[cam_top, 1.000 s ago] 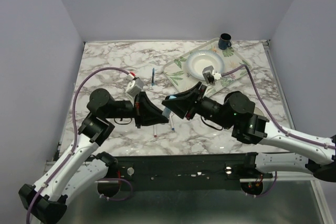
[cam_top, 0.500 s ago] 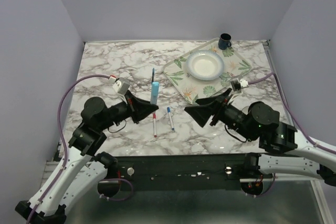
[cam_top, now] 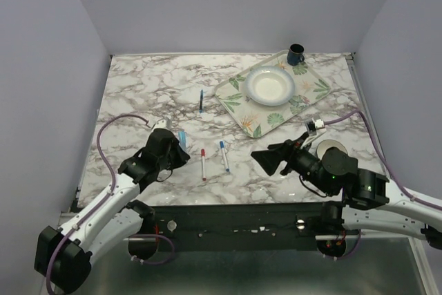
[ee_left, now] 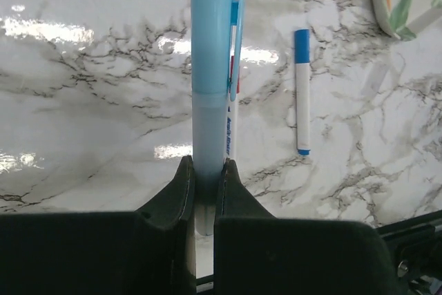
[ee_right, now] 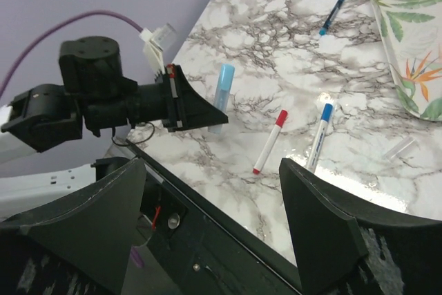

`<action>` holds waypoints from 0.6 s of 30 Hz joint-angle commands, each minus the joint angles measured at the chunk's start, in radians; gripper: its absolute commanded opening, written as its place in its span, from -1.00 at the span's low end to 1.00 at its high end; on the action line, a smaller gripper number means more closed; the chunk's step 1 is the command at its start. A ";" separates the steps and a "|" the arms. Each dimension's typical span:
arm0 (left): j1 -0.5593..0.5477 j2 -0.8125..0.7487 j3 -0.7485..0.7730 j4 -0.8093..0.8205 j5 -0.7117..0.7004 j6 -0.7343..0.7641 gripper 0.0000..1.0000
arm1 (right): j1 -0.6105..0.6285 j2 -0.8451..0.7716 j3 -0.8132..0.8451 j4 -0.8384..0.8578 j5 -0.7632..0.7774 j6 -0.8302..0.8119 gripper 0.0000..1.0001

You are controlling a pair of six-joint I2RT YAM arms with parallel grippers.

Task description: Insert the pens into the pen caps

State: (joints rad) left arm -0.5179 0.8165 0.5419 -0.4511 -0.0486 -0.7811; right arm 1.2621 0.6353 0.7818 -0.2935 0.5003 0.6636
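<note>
My left gripper (ee_left: 206, 164) is shut on the thick light blue pen (ee_left: 210, 67), which wears its light blue cap and points away from the fingers. In the top view this gripper (cam_top: 176, 150) is low over the table's near left with the pen (cam_top: 181, 136). A red-ended white pen (cam_top: 203, 164) and a blue-ended white pen (cam_top: 224, 156) lie side by side to its right. A slim dark blue pen (cam_top: 201, 100) lies farther back. My right gripper (cam_top: 266, 160) is wide open and empty over the near right. I see no loose caps.
A leaf-patterned tray (cam_top: 238, 105) holds a white plate (cam_top: 269, 85) at the back right, with a dark blue mug (cam_top: 295, 53) at its far corner. A round disc (cam_top: 331, 148) lies by the right arm. A small clear piece (ee_right: 399, 148) lies near the tray.
Both grippers have drawn apart from the table's middle. The left has pulled back to the near left and lowered the light blue pen. The right has withdrawn to the near right, empty.
</note>
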 commanded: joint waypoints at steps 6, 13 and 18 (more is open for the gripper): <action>0.002 0.105 -0.160 0.140 -0.008 -0.121 -0.96 | 0.003 -0.006 -0.007 0.001 0.024 -0.021 0.70; -0.008 0.250 -0.128 0.164 0.036 -0.090 -0.77 | 0.003 -0.013 0.001 -0.018 0.012 -0.007 0.70; -0.027 0.231 -0.108 0.128 0.017 -0.086 -0.45 | 0.003 -0.016 -0.013 -0.015 0.011 0.004 0.70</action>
State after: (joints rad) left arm -0.5308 1.0622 0.4137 -0.3019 -0.0299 -0.8829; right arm 1.2621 0.6273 0.7818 -0.2939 0.5034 0.6544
